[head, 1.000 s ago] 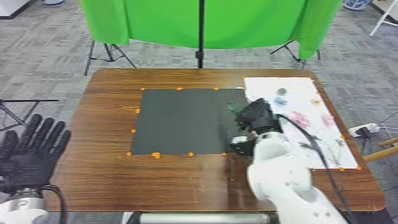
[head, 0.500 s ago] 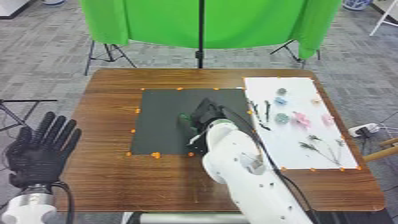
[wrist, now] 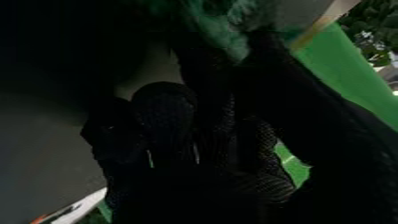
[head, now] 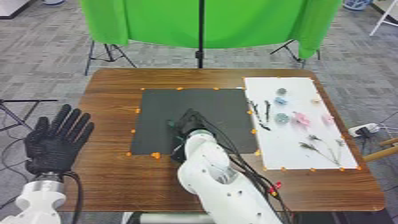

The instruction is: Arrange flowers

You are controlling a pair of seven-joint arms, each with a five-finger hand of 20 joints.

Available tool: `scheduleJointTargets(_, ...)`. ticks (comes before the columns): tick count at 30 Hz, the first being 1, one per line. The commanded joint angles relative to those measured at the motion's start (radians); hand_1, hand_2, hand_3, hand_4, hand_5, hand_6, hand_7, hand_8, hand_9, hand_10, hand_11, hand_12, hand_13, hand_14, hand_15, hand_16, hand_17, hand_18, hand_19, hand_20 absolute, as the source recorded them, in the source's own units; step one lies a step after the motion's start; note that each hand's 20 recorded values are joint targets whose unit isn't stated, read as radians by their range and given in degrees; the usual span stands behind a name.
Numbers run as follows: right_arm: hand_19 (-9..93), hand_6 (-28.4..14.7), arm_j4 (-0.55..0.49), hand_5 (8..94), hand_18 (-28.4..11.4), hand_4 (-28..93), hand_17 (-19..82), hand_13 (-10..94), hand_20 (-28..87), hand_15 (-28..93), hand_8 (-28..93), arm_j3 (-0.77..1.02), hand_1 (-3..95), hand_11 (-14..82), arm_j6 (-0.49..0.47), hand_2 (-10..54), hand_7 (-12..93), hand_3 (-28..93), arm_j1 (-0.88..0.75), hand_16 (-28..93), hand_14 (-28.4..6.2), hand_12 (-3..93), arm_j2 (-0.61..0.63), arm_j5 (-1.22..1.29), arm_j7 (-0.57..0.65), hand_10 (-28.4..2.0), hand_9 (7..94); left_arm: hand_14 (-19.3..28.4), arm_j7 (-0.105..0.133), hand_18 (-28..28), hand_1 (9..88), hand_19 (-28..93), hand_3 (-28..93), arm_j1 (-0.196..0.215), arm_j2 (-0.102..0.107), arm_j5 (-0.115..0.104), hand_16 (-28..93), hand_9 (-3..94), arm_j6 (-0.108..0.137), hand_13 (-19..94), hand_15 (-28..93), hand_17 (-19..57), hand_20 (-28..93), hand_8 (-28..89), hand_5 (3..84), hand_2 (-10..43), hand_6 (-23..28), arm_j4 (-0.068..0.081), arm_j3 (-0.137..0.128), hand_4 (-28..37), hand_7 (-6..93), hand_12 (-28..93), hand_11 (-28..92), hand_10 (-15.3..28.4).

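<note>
Near edge, both wh. arms are cut off by the pic's bottom. By the R arm's cables, a small red & yellow item (head: pixel 274 187) is partly hidden; can't ID it. L hand (head: pixel 53 146) is open, fingers straight & spread, over the table's L side.

R hand (head: pixel 189 123) is over the dark sheet (head: pixel 160 107), mostly foreshortened behind its own wrist & arm, which also cover part of the sheet's near edge. In wrist view R hand (wrist: pixel 164 117) is v. dark, but thumb & a finger seem to pinch a fluffy green piece (wrist: pixel 222 27), its top cut off by the frame; can't tell if it touches the sheet.

R of it, wh. sheet (head: pixel 284 145) w/ the other pcs. Nearest: thin green sprigs (head: pixel 308 146), stems overlapping, hard to count. Beyond, a gray-green flower (head: pixel 282 118) just beside a pink flower (head: pixel 302 119), w/ a paler pink flower (head: pixel 328 120) farther R. Dark twigs (head: pixel 266 109) lie along the sheet's L side. Then a peach flower (head: pixel 315 101), a blue flower (head: pixel 281 101) &, farthest, a gray flower (head: pixel 282 91); petals too small to make out.

Behind the table, green cloth (head: pixel 160 25), top cut off, w/ a blk pole (head: pixel 201 30) in front.
</note>
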Motion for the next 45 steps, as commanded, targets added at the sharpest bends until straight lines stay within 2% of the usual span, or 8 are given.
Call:
scheduleJointTargets(1,93,-8.1,-0.022,70.2,-28.1,-20,40,65,58,76,-4,-0.005,36.8,37.1,0.021,-9.5,28,80,-0.020,29,-18.0,21.6,-0.004,0.037,0.003,-20.2,73.9,15.5,-0.011,12.7,28.4,30,79,0.001,-0.008,-0.003,-5,37.0,0.007,26,25,-7.7,10,-8,44.4,10.8,9.5,0.015,0.011,-28.2,8.4,9,15,14.8)
scheduleJointTargets(11,93,-11.1,-0.124,56.9,-28.3,-20,37,60,57,76,-13,-0.025,31.0,39.1,0.026,-8.6,29,81,-0.008,24,-20.5,19.9,0.083,0.085,-0.050,-23.3,63.0,15.5,0.018,12.8,28.2,31,79,0.019,-0.024,-0.006,-5,36.9,-0.017,26,25,-7.8,10,-8,44.5,10.8,9.5,0.010,0.002,-28.2,8.4,9,15,14.8)
scheduleJointTargets(14,93,-11.9,-0.193,59.4,-27.8,-21,37,59,56,76,-13,0.000,28.9,36.4,-0.106,-1.6,22,82,-0.022,23,-20.7,18.7,0.112,0.183,-0.042,-23.7,64.0,15.5,0.021,12.9,28.2,31,79,0.034,-0.036,-0.008,-5,36.9,-0.020,26,25,-7.8,10,-8,44.4,10.9,9.5,0.007,-0.009,-28.2,8.5,9,15,14.8)
scheduleJointTargets(21,93,-12.8,-0.291,62.5,-27.7,-21,35,58,50,73,-10,0.013,26.1,26.1,-0.191,4.9,12,80,-0.078,22,-21.3,16.9,0.219,0.109,-0.116,-24.6,64.4,15.6,0.018,12.9,28.2,31,79,0.053,-0.046,-0.003,-5,36.9,-0.022,26,26,-7.8,10,-8,44.3,10.9,9.4,-0.001,-0.023,-28.3,8.5,9,15,14.8)
scheduleJointTargets(30,93,-11.1,-0.240,74.3,-27.6,-19,34,50,50,72,-11,0.009,24.8,17.8,-0.367,8.0,12,78,-0.076,21,-23.6,15.2,0.164,0.081,-0.181,-25.6,60.1,16.0,-0.015,13.2,28.2,32,79,0.029,-0.040,0.002,-5,36.9,-0.028,26,28,-8.0,11,-8,44.4,10.9,9.5,0.008,-0.004,-28.3,8.4,9,16,14.9)
scheduleJointTargets(32,93,-10.1,-0.223,77.1,-27.1,-19,34,48,50,71,-11,0.005,25.1,14.2,-0.425,8.0,11,78,-0.071,20,-23.7,13.9,0.146,0.073,-0.188,-24.2,59.2,16.1,-0.009,13.2,28.3,32,79,0.028,-0.039,-0.004,-5,36.9,-0.012,26,28,-7.9,11,-8,44.4,10.9,9.5,0.008,-0.001,-28.3,8.4,9,16,14.9)
scheduleJointTargets(41,93,-9.4,-0.192,76.8,-27.0,-19,33,46,50,69,-12,-0.034,25.3,9.2,-0.438,8.5,10,77,-0.068,17,-23.2,11.2,0.106,0.041,-0.216,-21.4,56.0,16.0,-0.037,13.2,28.4,32,78,-0.005,-0.024,0.001,-6,36.9,-0.015,26,28,-7.9,11,-8,44.4,11.0,9.6,0.019,0.021,-28.3,8.4,9,16,14.9)
scheduleJointTargets(45,93,-9.4,-0.192,76.4,-27.0,-19,33,46,50,69,-12,-0.027,25.2,9.1,-0.431,8.7,9,77,-0.068,17,-23.2,11.0,0.111,0.041,-0.216,-21.5,55.5,16.0,-0.027,13.2,28.4,32,78,0.005,-0.032,-0.003,-6,36.9,-0.015,26,28,-7.8,11,-8,44.4,11.1,9.5,0.018,0.016,-28.2,8.5,9,16,14.9)
